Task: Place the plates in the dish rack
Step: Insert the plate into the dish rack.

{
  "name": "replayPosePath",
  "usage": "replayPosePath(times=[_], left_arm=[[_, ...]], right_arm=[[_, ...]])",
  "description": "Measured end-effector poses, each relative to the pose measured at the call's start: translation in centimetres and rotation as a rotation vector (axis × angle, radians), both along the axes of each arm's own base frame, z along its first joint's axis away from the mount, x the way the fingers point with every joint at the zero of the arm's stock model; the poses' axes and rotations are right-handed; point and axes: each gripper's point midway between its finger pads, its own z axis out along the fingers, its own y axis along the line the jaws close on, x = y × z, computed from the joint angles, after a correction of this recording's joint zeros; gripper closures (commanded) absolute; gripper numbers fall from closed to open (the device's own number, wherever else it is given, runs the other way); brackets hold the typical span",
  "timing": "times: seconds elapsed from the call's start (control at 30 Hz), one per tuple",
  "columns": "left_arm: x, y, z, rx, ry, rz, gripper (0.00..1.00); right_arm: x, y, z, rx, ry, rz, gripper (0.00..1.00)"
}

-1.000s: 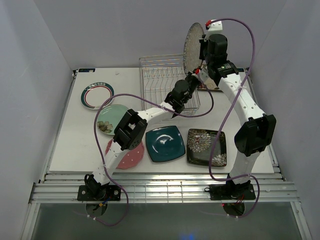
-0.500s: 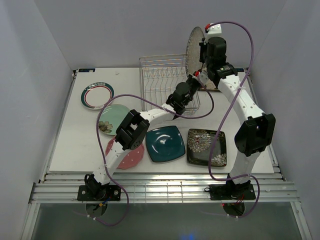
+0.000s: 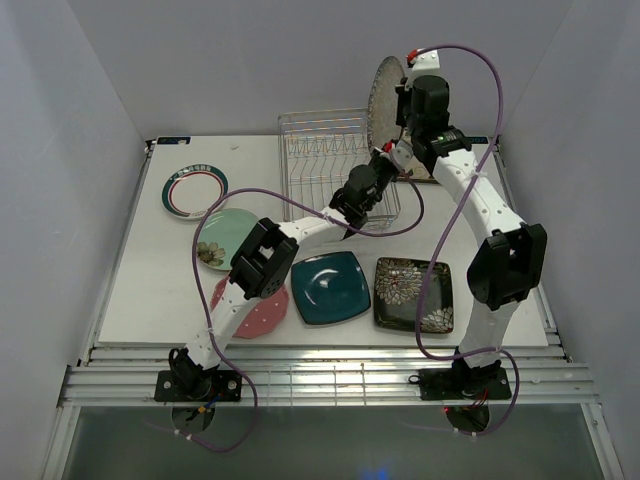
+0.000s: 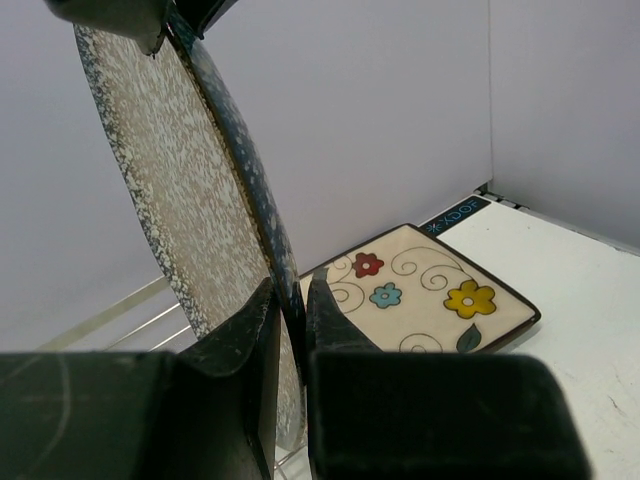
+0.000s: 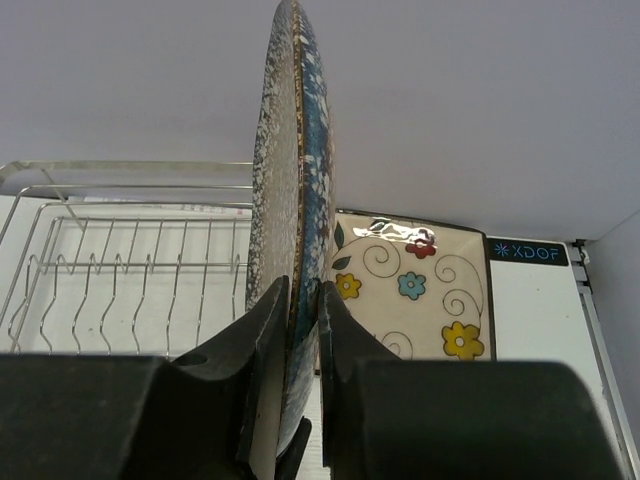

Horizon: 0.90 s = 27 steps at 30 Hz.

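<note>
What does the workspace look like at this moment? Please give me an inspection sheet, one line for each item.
Surface: white table, six plates lying flat on it.
Job's things: dish rack holds no plate; speckled grey plate held upright near its right end; cream floral plate flat at the back right; white teal-rimmed plate and mint plate flat at the left; pink plate, teal plate and black floral plate flat in front.
Clutter: nothing seen.
Grippers: left pincer and right pincer both shut on the speckled grey plate's rim.
Cables: purple cables loop loosely along both arms.
Surroundings: plain walls on three sides.
</note>
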Motion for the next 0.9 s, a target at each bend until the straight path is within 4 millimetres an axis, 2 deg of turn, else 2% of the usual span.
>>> replayPosePath(times=[0.27, 0.5, 0.73, 0.9], left_arm=[[0.1, 0.7, -3.0, 0.017, 0.043, 0.0, 1.0], [-0.2, 1.1, -4.9, 0.022, 0.068, 0.0, 1.0], [-0.5, 1.4, -6.2, 0.029, 0.088, -0.001, 0.96], [-0.5, 2.0, -6.2, 0.023, 0.081, 0.002, 0.93]], right_arm=[[0.3, 0.6, -2.9, 0.002, 0.056, 0.018, 0.92], [0.3, 0.9, -4.9, 0.004, 0.094, 0.031, 0.92], [0.3, 1.2, -6.2, 0.004, 0.124, 0.04, 0.92], [0.3, 1.7, -6.4, 0.019, 0.128, 0.049, 0.92]])
